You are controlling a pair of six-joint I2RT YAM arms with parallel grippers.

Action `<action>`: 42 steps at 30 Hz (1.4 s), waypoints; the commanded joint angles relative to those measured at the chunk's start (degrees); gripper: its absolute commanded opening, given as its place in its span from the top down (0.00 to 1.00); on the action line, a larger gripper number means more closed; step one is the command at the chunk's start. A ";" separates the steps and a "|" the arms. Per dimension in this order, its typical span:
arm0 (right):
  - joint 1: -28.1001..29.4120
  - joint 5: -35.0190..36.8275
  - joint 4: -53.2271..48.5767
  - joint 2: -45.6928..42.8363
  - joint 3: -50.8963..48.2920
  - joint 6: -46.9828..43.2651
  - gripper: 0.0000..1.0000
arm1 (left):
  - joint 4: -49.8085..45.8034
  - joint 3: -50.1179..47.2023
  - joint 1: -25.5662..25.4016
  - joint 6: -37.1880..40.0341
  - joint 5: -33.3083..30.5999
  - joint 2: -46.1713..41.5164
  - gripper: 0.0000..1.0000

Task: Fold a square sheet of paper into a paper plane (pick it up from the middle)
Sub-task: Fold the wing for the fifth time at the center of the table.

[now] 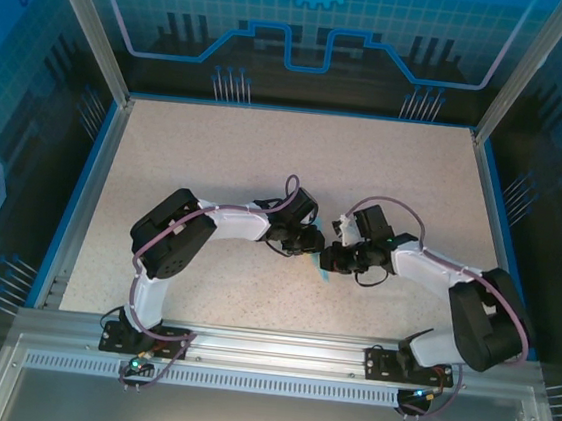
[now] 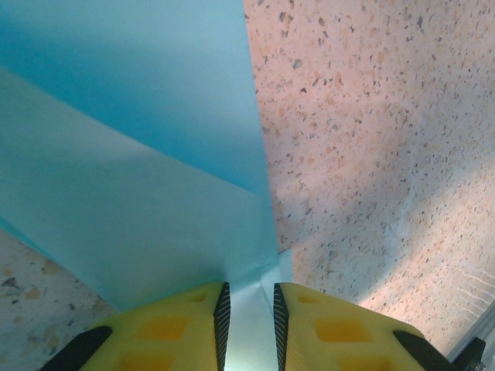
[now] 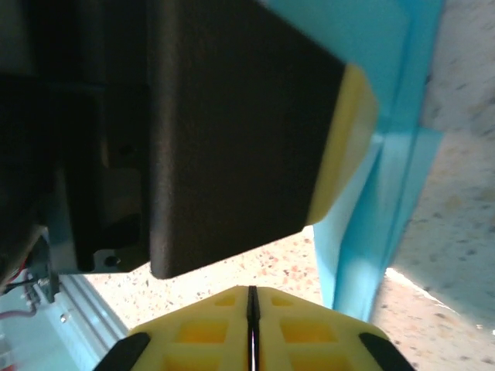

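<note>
Square sheet of thin light-blue paper (image 2: 131, 209), creased, sits mid speckled beige worktop (image 2: 371, 116) where both arms meet. Yellow-fingered left hand (image 2: 247, 317) straddles its edge, jaws narrowly apart; gripping or just pinning, cannot tell. Right hand (image 3: 250, 321) closed, empty, likely readied to press the fold

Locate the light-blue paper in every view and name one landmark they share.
Top external: the light-blue paper is a small sliver near the table's centre.
Left wrist: it covers the upper left and centre.
Right wrist: a strip down the right side.
Shared landmark: the speckled tabletop.
</note>
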 commanded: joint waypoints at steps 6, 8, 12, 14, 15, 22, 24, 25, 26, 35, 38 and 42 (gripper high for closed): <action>0.99 2.36 -0.75 5.39 0.80 -0.21 0.92 | -2.44 1.38 0.21 1.36 0.86 1.25 0.73; -0.03 3.94 -1.75 5.67 0.59 -0.42 0.92 | -2.74 1.46 0.28 1.61 0.86 1.25 0.73; -2.27 4.17 -2.00 6.52 -0.84 -0.28 0.91 | -2.82 1.27 0.28 1.63 0.80 1.30 0.73; -2.61 4.41 -2.40 7.14 -1.38 -0.36 0.91 | -2.66 1.28 0.27 1.63 0.77 1.41 0.73; -2.84 4.61 -2.76 7.40 -1.48 -0.16 0.91 | -2.74 1.38 0.29 1.63 0.77 1.43 0.73; -4.87 3.53 -1.73 6.55 -4.23 3.09 0.90 | -2.90 1.55 0.36 1.63 0.68 1.53 0.73; -5.30 3.31 -1.05 5.15 -4.72 2.96 0.89 | -2.70 1.57 0.34 1.62 0.85 1.69 0.73; -5.30 3.00 -1.69 4.66 -4.53 2.54 0.89 | -2.78 1.77 0.37 1.70 0.86 1.69 0.73; -5.36 2.50 -2.44 4.26 -3.92 1.86 0.88 | -2.83 1.82 0.35 1.76 0.91 1.78 0.73; -5.26 5.62 -5.08 -2.94 -0.22 -2.68 0.67 | -2.22 2.29 0.31 1.72 1.48 1.52 0.73; -5.30 7.22 -3.74 -1.20 0.72 -4.02 0.63 | -1.96 2.66 0.38 1.63 1.65 1.60 0.73; -4.58 6.45 -1.69 1.40 1.67 -5.39 0.57 | -2.11 2.70 0.32 1.62 1.65 1.60 0.73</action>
